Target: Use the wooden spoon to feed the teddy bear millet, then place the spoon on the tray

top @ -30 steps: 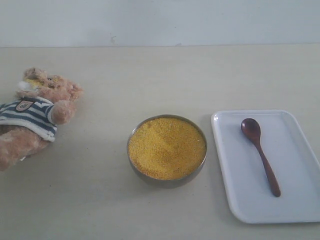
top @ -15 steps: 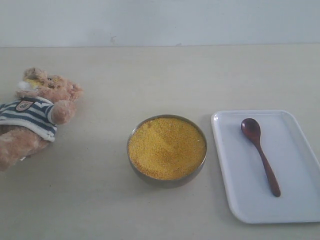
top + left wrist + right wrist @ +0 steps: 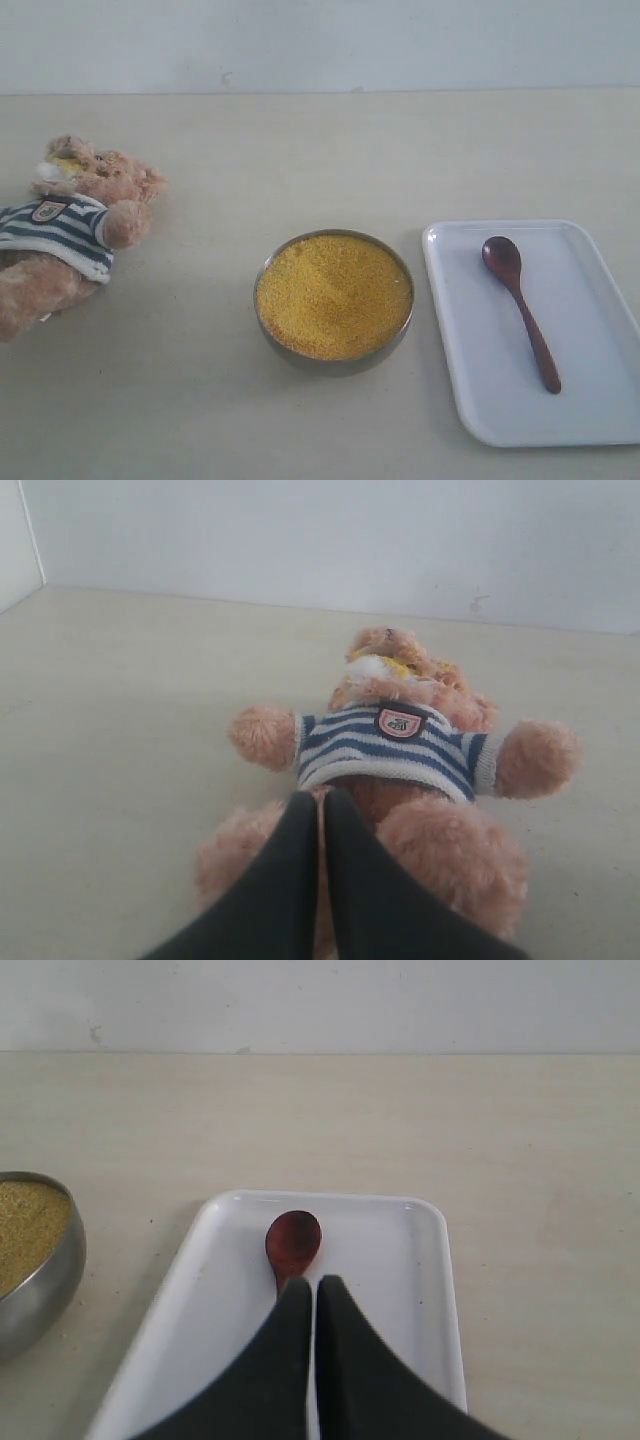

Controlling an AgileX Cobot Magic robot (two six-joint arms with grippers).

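The teddy bear (image 3: 70, 230) lies on its back at the table's left edge, and yellow grains stick to its white muzzle (image 3: 378, 666). At the table's middle, millet (image 3: 333, 294) fills the metal bowl (image 3: 334, 362). The wooden spoon (image 3: 519, 305) lies on the white tray (image 3: 590, 400) at the right. Neither gripper shows in the exterior view. My left gripper (image 3: 321, 798) is shut and empty, hanging over the bear's legs (image 3: 450, 855). My right gripper (image 3: 315, 1284) is shut and empty above the spoon's handle; only the spoon's bowl (image 3: 293, 1242) shows past the fingers.
The beige tabletop (image 3: 330, 150) ends at a pale wall (image 3: 320, 40) at the back. The metal bowl's edge (image 3: 45, 1270) lies beside the tray (image 3: 380, 1230) in the right wrist view.
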